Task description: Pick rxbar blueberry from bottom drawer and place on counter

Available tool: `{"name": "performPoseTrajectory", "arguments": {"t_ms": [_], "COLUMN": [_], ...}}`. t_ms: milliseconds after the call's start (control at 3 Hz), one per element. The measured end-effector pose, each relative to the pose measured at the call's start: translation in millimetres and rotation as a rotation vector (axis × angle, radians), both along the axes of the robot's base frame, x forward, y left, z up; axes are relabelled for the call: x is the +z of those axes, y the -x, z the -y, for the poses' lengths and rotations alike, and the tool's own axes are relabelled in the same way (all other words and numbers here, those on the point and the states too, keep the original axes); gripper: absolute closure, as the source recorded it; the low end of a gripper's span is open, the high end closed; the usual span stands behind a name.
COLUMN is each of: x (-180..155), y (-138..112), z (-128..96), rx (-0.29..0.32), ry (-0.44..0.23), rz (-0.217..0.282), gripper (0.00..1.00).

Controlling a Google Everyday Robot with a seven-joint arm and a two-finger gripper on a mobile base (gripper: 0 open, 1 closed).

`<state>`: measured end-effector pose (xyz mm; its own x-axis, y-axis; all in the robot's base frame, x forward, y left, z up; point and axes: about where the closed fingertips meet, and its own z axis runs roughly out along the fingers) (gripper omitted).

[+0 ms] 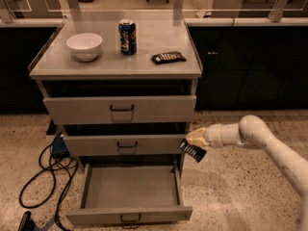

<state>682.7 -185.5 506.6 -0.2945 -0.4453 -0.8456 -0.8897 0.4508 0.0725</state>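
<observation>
The rxbar blueberry point(192, 151), a small dark bar with white lettering, hangs tilted from my gripper point(196, 139), which is shut on its upper end. Both are just right of the cabinet, level with the middle drawer's front and touching or nearly touching its right edge. The bottom drawer point(130, 214) is pulled out below and to the left, and its tray shows nothing inside. The counter point(159, 40) is the cabinet's pale-grey top, well above the gripper.
On the counter stand a white bowl point(84, 45), a blue soda can point(127, 36) and a longer black-brown bar point(168, 57). The top drawer point(120, 109) and middle drawer point(120, 144) stand slightly open. Black cables point(45, 177) lie on the floor at the left.
</observation>
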Motion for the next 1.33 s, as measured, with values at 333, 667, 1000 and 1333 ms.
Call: {"name": "performPoseTrajectory", "arguments": {"t_ms": [333, 667, 1000, 1333], "x": [112.9, 216.7, 271.5, 318.0], "y": [16.7, 67.4, 113.6, 116.3], "z": [13.6, 0.2, -32.7, -67.8], "rx": [-0.058, -0.066, -0.013, 0.023], "ry": [0.058, 0.103, 0.125, 0.153], "rz": [0.241, 0.434, 0.471, 0.465], "gripper": [1.0, 1.0, 1.0, 1.0]}}
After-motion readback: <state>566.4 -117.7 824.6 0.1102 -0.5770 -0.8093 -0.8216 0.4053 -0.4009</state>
